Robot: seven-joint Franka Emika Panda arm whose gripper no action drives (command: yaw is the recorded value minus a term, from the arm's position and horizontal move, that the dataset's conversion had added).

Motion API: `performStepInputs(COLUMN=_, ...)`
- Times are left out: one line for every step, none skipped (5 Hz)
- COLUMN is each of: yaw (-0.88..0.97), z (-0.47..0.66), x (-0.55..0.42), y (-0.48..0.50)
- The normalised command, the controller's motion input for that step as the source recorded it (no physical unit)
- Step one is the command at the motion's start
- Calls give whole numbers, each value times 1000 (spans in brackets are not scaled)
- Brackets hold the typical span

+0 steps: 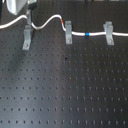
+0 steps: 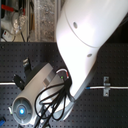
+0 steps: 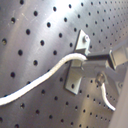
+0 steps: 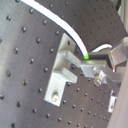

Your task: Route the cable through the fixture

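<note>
The white cable [image 1: 49, 20] runs across the board's far side in the first exterior view. Its red band [image 1: 62, 23] sits just before the middle clip and its blue band [image 1: 87, 34] lies between the middle and right clips. The fixture [image 1: 27, 36], the slanted, longer-stemmed grey clip, stands at the first exterior view's left. My gripper [image 1: 30, 18] is directly above its forked top, shut on the cable. In both wrist views the cable [image 3: 40, 80] [image 4: 60, 25] crosses the fixture [image 3: 76, 62] [image 4: 61, 75] to a fingertip [image 3: 102, 59]. I cannot tell whether it sits in the fork.
The cable passes through two shorter upright clips, the middle one [image 1: 68, 31] and the right one [image 1: 108, 31]. The black perforated board [image 1: 65, 85] stretches toward the near side. In the second exterior view the white arm [image 2: 85, 40] hides most of the scene; one clip [image 2: 105, 86] shows.
</note>
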Motion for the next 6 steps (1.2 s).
performStepInputs(yaw=200, z=205, x=-134, y=312)
performStepInputs(yaw=189, z=215, x=-147, y=256)
performStepInputs(yaw=183, z=183, x=-195, y=172)
performStepInputs(yaw=183, z=170, x=-189, y=207)
performStepInputs(yaw=189, z=207, x=-210, y=223)
performStepInputs(yaw=129, z=264, x=-59, y=368)
